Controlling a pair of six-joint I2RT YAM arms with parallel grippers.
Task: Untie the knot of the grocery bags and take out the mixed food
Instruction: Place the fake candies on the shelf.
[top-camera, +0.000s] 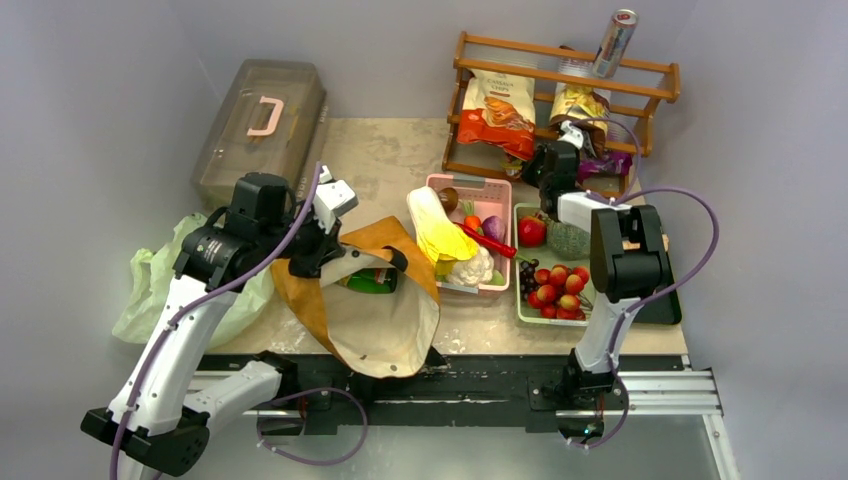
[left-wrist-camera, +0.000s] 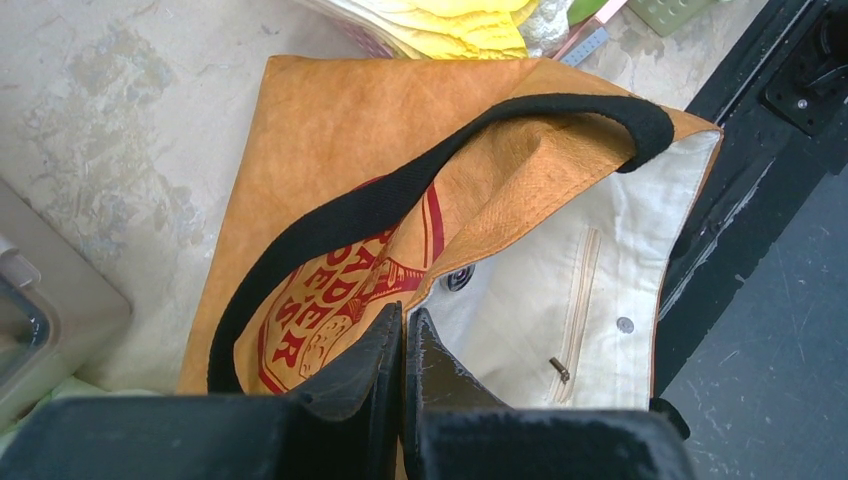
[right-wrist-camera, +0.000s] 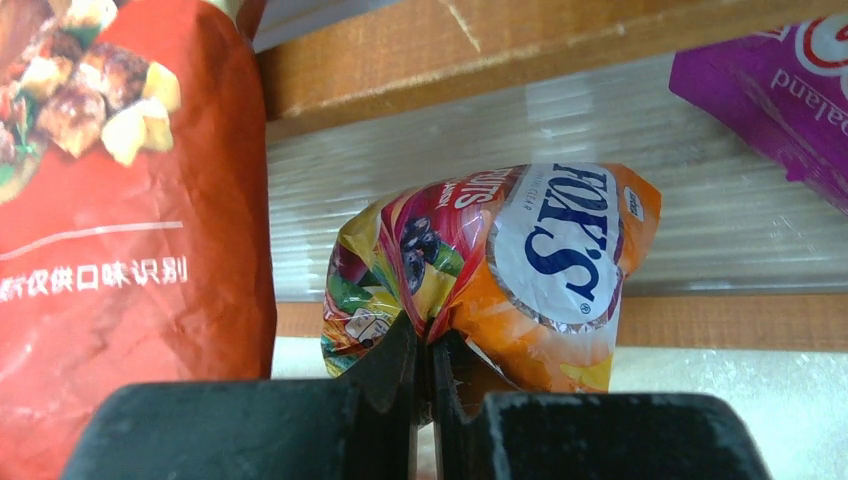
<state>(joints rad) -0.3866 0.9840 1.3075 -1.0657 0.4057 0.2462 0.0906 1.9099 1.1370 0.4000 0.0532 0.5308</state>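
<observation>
At the far right of the tabletop (top-camera: 390, 150) stands a wooden rack (top-camera: 640, 95), holding a red-orange chip bag (right-wrist-camera: 130, 250), a second chip bag (top-camera: 578, 105) and a can (top-camera: 614, 42) leaning on its top rail. My right claw (right-wrist-camera: 425, 350) is up against that rack, clenched on a crumpled snack packet (right-wrist-camera: 520, 260). The red-orange bag is just to the packet's left and a purple packet (right-wrist-camera: 770, 90) is off to its right.

Nearer me sit a pink basket (top-camera: 470, 183) with the cabbage (top-camera: 440, 228) and chilli (top-camera: 490, 242), and a green tray (top-camera: 528, 318) of red fruits (top-camera: 555, 285). A lidded box (top-camera: 262, 125) fills the far left.

My left claw (left-wrist-camera: 404, 330) is pressed shut over the tote (left-wrist-camera: 330, 130), its tips at the rim where the black strap (left-wrist-camera: 400, 195) arches. Whether it pinches the fabric I cannot tell. A green bottle (top-camera: 370, 282) lies in the tote's mouth. The pale-green plastic bag (top-camera: 150, 285) lies under my left arm, at the tabletop's left edge; its knot is hidden from me.
</observation>
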